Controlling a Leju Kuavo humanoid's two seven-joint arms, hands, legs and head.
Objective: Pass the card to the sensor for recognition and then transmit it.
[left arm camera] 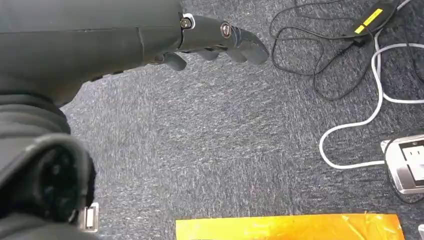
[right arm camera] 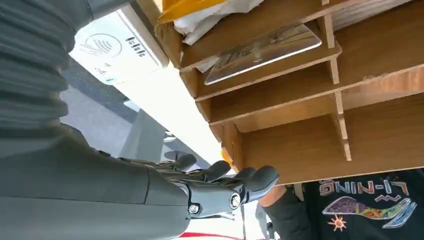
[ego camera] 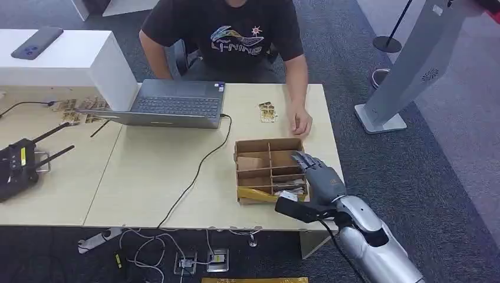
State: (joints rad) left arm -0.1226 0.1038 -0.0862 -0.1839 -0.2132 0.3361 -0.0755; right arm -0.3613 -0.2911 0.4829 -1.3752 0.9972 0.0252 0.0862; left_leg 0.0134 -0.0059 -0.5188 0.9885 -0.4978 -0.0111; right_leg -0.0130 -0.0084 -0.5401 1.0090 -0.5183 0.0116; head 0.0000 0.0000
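1. Cardboard divided box [ego camera: 268,147] sits on the pale wooden table [ego camera: 147,177] at lower centre-right of the head view, near the table's front edge; a thin, pale rectangular card [right arm camera: 262,50] leans on edge in one of its narrow slots, seen at upper centre of the right wrist view.
2. Robot's right hand [ego camera: 315,171] hovers over the box's right edge, fingers extended and apart, holding nothing. From the hand the card lies close by, in the compartments toward the box's near side; its long axis runs along the slot, parallel to the dividers.
3. Right hand is clearly the nearer one. Silver forearm rises from the lower right corner, palm angled down toward the box.
4. Left hand [left arm camera: 220,42] hangs over grey carpet, fingers extended, with nothing in them.
5. Likely sensor: a white pad with a contactless mark [right arm camera: 117,50] beside the box, upper left of the right wrist view.
6. Seated person's hand [ego camera: 302,124] rests on the table just beyond the box.
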